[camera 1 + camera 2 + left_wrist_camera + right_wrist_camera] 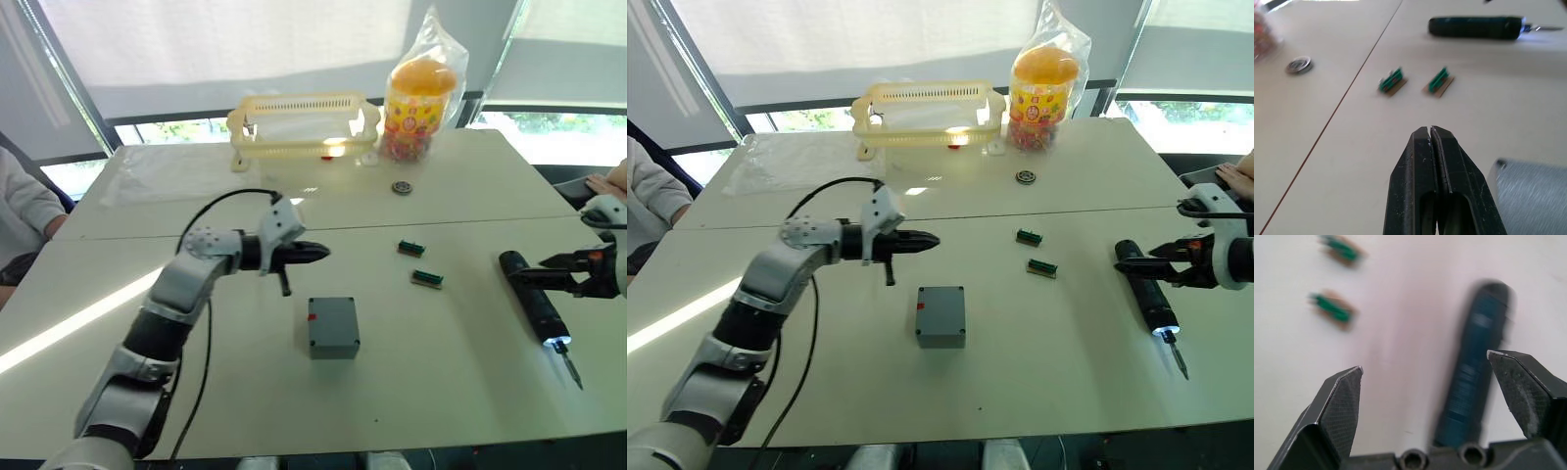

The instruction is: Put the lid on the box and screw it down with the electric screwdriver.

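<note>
The blue-grey box (333,326) stands in the middle of the table with a red mark on its left side. A flat top, the lid (941,302), closes it. My left gripper (318,255) is shut and empty, hovering just behind and left of the box, which shows blurred beside its fingertips (1430,131). The black electric screwdriver (534,304) lies at the right with a lit tip and its thin bit toward the front edge. My right gripper (547,273) is open, its fingers in the air above the screwdriver's rear part (1469,377) without closing on it.
Two small green connector blocks (411,249) (427,279) lie between box and screwdriver. At the back stand a yellow basket (304,122) and a bagged snack jar (419,98), with a small round disc (402,187) in front. A person's sleeve (20,211) is at the left and a hand (612,181) at the right.
</note>
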Motion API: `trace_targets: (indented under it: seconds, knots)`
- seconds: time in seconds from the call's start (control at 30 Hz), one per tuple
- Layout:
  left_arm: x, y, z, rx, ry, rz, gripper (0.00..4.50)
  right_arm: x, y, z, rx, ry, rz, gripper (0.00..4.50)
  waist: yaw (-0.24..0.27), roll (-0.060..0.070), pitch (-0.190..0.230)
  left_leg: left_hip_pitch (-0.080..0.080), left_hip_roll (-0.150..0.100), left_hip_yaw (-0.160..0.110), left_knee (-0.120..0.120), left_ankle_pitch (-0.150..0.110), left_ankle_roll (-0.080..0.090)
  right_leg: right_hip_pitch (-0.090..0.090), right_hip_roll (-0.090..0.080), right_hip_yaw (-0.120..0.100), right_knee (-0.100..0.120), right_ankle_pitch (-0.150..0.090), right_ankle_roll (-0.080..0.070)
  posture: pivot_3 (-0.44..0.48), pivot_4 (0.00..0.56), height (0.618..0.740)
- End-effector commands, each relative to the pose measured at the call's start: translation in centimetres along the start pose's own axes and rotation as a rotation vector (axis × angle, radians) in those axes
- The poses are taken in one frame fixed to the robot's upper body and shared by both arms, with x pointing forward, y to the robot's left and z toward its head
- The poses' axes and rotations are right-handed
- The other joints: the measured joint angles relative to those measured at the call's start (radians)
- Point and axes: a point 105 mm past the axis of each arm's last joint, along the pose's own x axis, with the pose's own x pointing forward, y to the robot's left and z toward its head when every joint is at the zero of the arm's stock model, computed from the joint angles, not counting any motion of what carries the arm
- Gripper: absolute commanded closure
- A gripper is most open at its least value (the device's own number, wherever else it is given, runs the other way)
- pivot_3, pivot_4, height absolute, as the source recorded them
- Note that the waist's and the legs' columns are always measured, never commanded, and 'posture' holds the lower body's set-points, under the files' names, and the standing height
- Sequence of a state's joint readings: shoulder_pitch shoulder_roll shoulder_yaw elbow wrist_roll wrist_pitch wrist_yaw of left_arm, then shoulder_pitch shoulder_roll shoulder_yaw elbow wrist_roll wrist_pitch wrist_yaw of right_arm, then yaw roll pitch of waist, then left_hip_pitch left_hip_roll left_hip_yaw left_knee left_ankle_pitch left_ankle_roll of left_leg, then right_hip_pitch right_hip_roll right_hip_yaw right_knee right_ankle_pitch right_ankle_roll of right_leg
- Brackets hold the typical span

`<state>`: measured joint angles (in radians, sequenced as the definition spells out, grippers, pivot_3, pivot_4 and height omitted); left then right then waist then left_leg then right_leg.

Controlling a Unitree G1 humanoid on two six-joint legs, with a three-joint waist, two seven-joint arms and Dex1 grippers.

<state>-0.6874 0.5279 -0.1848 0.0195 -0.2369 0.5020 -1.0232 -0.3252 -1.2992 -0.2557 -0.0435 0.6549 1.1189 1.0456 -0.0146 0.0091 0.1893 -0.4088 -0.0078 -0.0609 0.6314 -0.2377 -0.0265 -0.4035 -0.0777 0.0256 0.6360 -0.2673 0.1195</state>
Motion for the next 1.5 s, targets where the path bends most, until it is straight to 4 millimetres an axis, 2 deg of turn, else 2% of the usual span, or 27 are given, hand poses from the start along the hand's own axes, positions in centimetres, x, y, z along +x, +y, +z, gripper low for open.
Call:
trace_targets:
  seconds: [0.03,0.07,0.13,0.2,0.37,0.63,0.83,1.07,1.17,1.3,1.4,1.5]
  knots:
    - [-1.8,-1.0,-2.0,-0.048,0.060,-0.014,4.50,1.1,6.3,-0.9,-0.098,-0.023,0.210,0.02,0.003,-0.003,-0.001,0.000,0.001,-0.001,0.000,0.000,0.000,0.000,0.000,-0.001,0.000,0.000,0.000,0.000,0.150,0.740]
    - [-2.0,-1.4,-2.5,-0.057,0.077,-0.021,4.50,1.3,7.1,-1.4,-0.107,-0.023,0.230,0.02,0.008,-0.004,0.000,0.000,0.001,-0.001,0.000,0.000,0.000,0.001,0.000,-0.001,0.000,0.000,0.000,0.000,0.150,0.740]
    - [-2.2,-2.7,-4.0,-0.096,0.113,-0.049,4.50,2.9,9.9,-3.0,-0.132,-0.030,0.302,0.02,0.015,-0.004,0.000,-0.002,-0.001,-0.001,0.002,0.000,0.000,0.001,-0.002,-0.001,0.000,0.000,0.000,0.000,0.150,0.740]
    - [-2.0,-3.8,-4.6,-0.139,0.116,-0.070,4.50,4.5,11.8,-3.9,-0.141,-0.059,0.333,0.02,0.020,-0.007,0.000,-0.001,-0.002,0.000,0.006,0.000,0.000,0.005,-0.003,-0.001,-0.002,0.000,0.000,0.000,0.150,0.740]
    - [-0.7,-4.5,-5.4,-0.149,0.130,-0.100,4.50,7.5,13.9,-5.1,-0.191,-0.093,0.339,0.02,0.026,-0.009,-0.001,0.000,-0.001,0.000,0.015,0.000,-0.001,0.010,-0.003,-0.001,-0.003,-0.001,-0.004,0.000,0.150,0.740]
    - [1.3,-5.1,-5.2,-0.056,0.161,-0.197,4.50,11.5,16.8,-4.6,-0.184,-0.159,0.398,0.02,0.023,-0.011,-0.002,0.000,0.000,-0.001,0.014,0.000,-0.001,0.009,-0.002,-0.001,-0.004,0.002,-0.003,0.000,0.150,0.740]
    - [2.3,-4.6,-5.6,0.010,0.185,-0.226,4.50,13.1,17.7,-4.9,-0.183,-0.125,0.427,0.02,0.024,-0.011,-0.002,0.000,-0.001,0.000,0.014,0.000,0.000,0.009,-0.002,-0.001,-0.004,0.002,-0.003,0.000,0.150,0.740]
    - [3.5,-3.6,-5.7,0.055,0.170,-0.215,4.50,13.3,18.5,-4.9,-0.179,-0.131,0.447,0.02,0.023,-0.012,-0.002,0.000,-0.001,-0.001,0.014,0.000,0.000,0.009,-0.002,-0.001,-0.003,0.002,-0.003,0.000,0.150,0.740]
    - [4.9,-3.2,-4.9,0.091,0.138,-0.228,4.50,13.4,19.2,-4.9,-0.160,-0.137,0.459,0.02,0.025,-0.012,-0.002,0.000,-0.001,-0.001,0.014,0.000,0.000,0.009,-0.002,-0.001,-0.003,0.002,-0.002,0.000,0.150,0.740]
    - [6.0,-2.5,-4.8,0.117,0.123,-0.208,4.50,13.2,18.7,-4.9,-0.152,-0.135,0.430,0.02,0.026,-0.012,-0.002,-0.001,-0.001,-0.001,0.015,0.000,0.000,0.009,-0.002,-0.002,-0.003,0.002,-0.002,0.000,0.150,0.740]
    - [5.0,-1.4,-5.3,0.128,0.152,-0.162,4.50,12.3,17.5,-4.7,-0.167,-0.145,0.388,0.02,0.022,-0.012,-0.002,-0.001,-0.001,-0.001,0.015,0.000,0.000,0.009,-0.002,-0.002,-0.003,0.003,-0.002,0.000,0.150,0.740]
    - [2.9,-0.9,-5.8,0.132,0.190,-0.137,4.50,11.5,15.6,-4.3,-0.201,-0.150,0.339,0.02,0.010,-0.012,-0.001,-0.001,-0.001,-0.001,0.015,0.000,0.000,0.008,-0.002,-0.002,-0.002,0.003,-0.001,0.000,0.150,0.740]
